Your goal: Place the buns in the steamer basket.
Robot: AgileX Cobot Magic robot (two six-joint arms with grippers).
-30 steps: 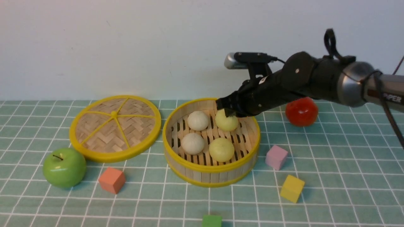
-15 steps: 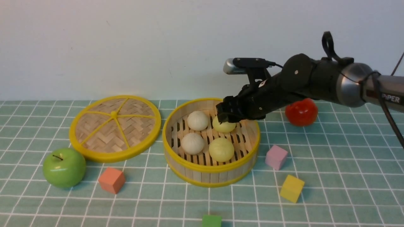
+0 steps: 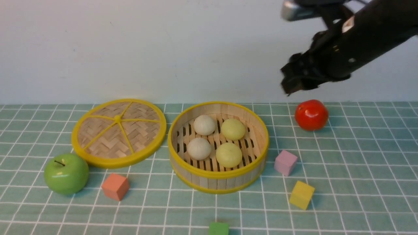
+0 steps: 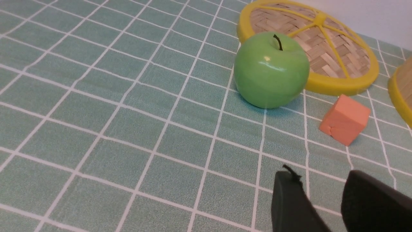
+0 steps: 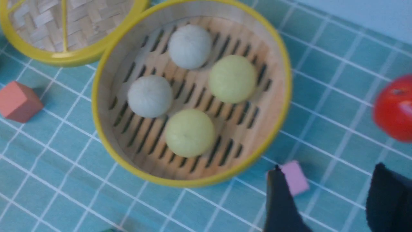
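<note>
The steamer basket point(image 3: 218, 175) stands mid-table. Inside it lie two off-white buns point(image 3: 204, 125) point(image 3: 199, 148) and two yellow-green buns point(image 3: 233, 129) point(image 3: 229, 154). My right gripper point(image 3: 290, 82) hangs high above the table, right of the basket, open and empty. The right wrist view looks down on the basket point(image 5: 190, 183) and its buns point(image 5: 232, 78), with the right gripper point(image 5: 328, 169) spread over the pink cube and cloth beside it. My left gripper point(image 4: 318, 175) shows only in the left wrist view, open over the cloth with nothing between its fingers.
The flat woven lid point(image 3: 119, 132) lies left of the basket, with a green apple point(image 3: 66, 173) and an orange cube point(image 3: 115, 186) in front of it. A red tomato point(image 3: 311, 115) sits at the back right. Pink point(image 3: 285, 162), yellow point(image 3: 302, 195) and green point(image 3: 219, 228) cubes lie around the basket.
My right gripper set the yellow-green bun down at the basket's back right, opened, and has risen up and to the right. The bun now rests free on the slats.
</note>
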